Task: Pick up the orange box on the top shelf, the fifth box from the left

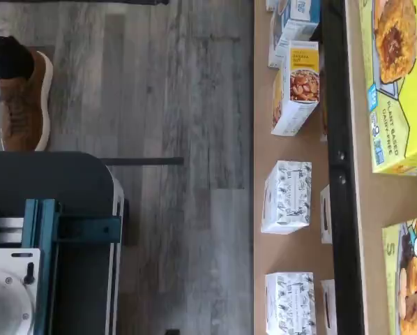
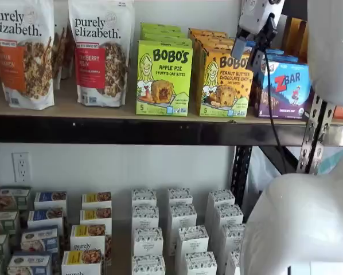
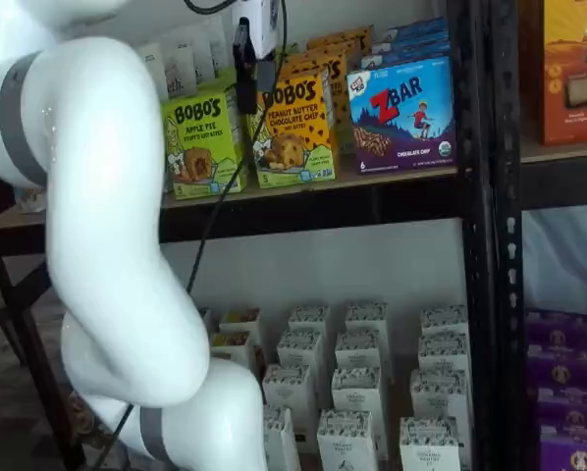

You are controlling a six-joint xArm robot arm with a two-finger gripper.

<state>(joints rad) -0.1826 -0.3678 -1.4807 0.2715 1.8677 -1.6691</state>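
Observation:
The orange box (image 2: pixel 226 80) stands upright on the top shelf (image 2: pixel 102 130), between a lime-green box and a purple-blue one; more orange cartons stand behind it. It also shows in a shelf view (image 3: pixel 295 128) and at the edge of the wrist view (image 1: pixel 411 279). My gripper (image 3: pixel 254 86) hangs in front of the box's upper part, open, with nothing between its black fingers (image 3: pixel 242 69). In a shelf view the gripper (image 2: pixel 254 41) is at the box's top right corner, a cable hanging beside it.
A lime-green Bobo's box (image 2: pixel 163 77) is left of the orange one, a ZBar box (image 2: pixel 286 86) right of it. Granola bags (image 2: pixel 22 51) stand further left. Small white boxes (image 2: pixel 177 229) fill the lower shelf. A dark steel upright (image 3: pixel 480 245) rises at the right. A person's shoe (image 1: pixel 24 98) is on the floor.

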